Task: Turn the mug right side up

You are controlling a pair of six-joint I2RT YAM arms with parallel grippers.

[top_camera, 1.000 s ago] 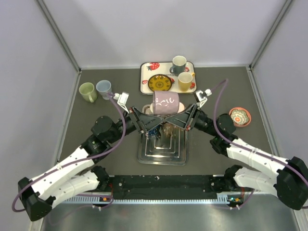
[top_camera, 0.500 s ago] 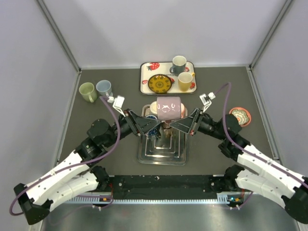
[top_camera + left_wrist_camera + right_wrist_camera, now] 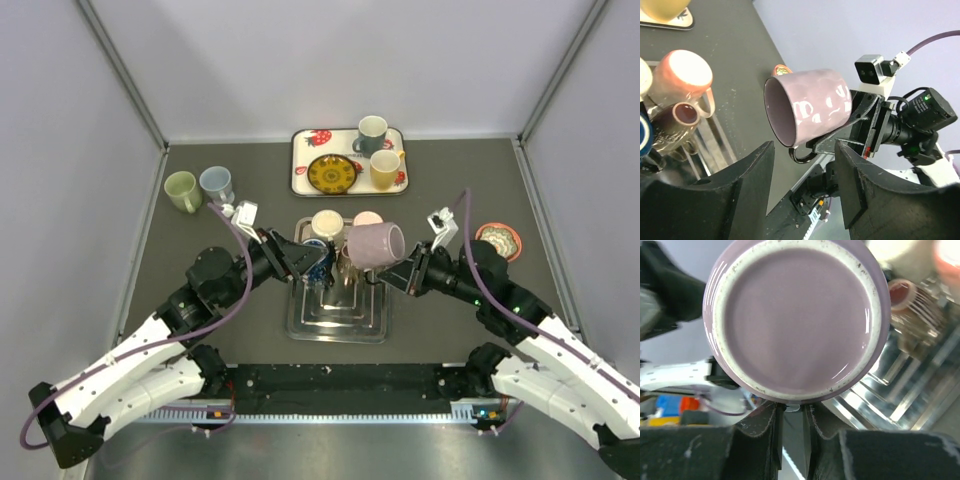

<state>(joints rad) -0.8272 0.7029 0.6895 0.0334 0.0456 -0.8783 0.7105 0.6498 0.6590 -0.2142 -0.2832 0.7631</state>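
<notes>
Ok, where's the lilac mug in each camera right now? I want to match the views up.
Top external: the lilac mug is held on its side, right of centre, above the metal rack.
Left wrist: the mug is mid-frame, mouth facing left; the rack is lower left.
Right wrist: the mug's base fills the upper centre, above the right gripper; the rack is lower right.
Shared landmark: the metal rack.
</notes>
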